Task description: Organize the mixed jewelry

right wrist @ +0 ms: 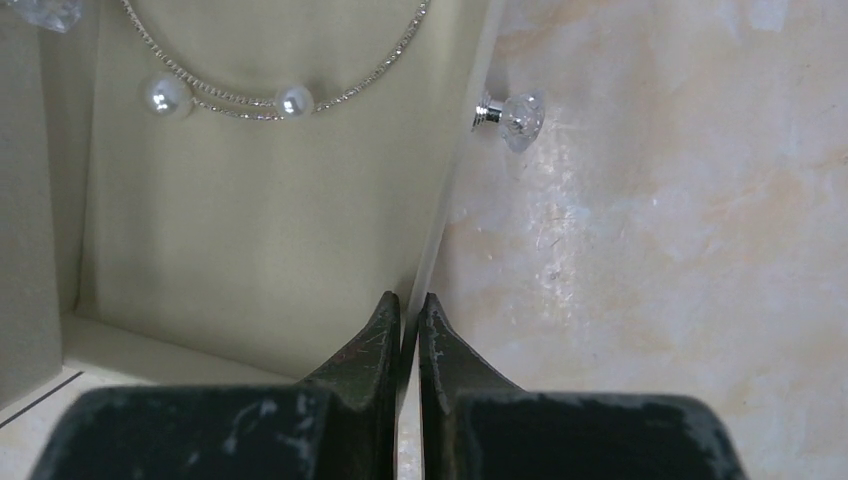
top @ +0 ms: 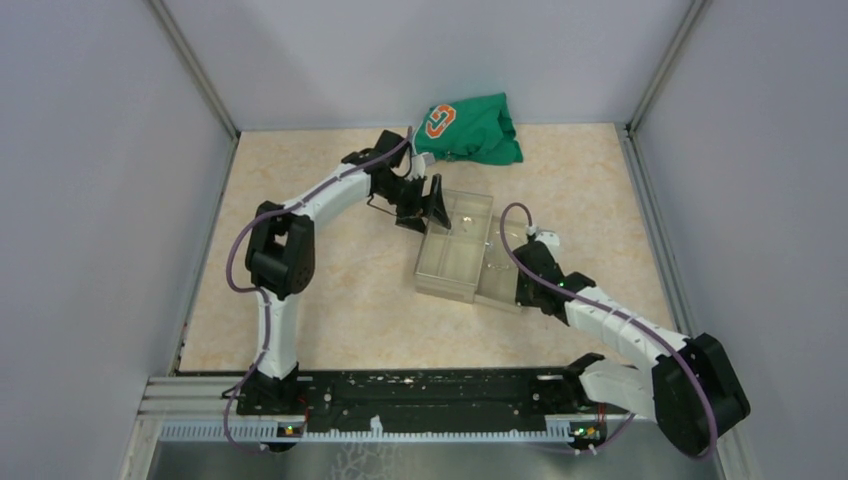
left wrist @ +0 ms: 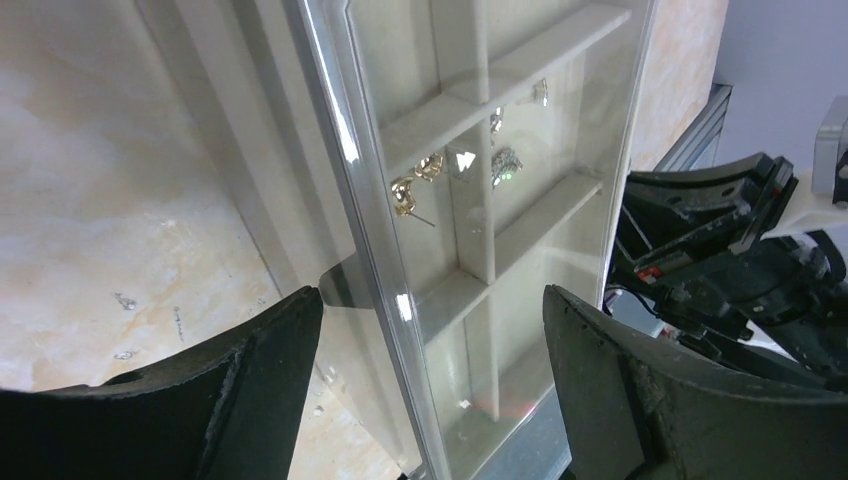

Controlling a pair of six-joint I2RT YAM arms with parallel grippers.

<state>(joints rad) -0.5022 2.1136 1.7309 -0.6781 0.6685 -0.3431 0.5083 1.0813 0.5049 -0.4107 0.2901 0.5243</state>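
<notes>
A: Right claw [right wrist: 409,302]?
B: Pressed together, pinching the thin wall of the box [top: 450,262] at its near right edge.
A: Anything just inside that wall?
B: A fine hoop [right wrist: 293,101] with two pearls, lying flat on the pale floor of that compartment.
A: And just outside?
B: One crystal knob [right wrist: 512,110], fixed to the outside of the wall.
A: Deeper into the box?
B: Gold earrings [left wrist: 410,192] in a middle compartment; silvery bits [left wrist: 505,160] across the divider from them, one more small piece a compartment further along.
A: Left claw [left wrist: 432,295]?
B: Spread wide at the far left side of the box, one finger on either side of its clear rim, gripping nothing.
A: Touching the rim?
B: Cannot tell.
A: Past the box?
B: A green cloth [top: 470,130] with an orange logo, bunched up on the table beyond the far side of the box, close to the left arm but apart from the box.
</notes>
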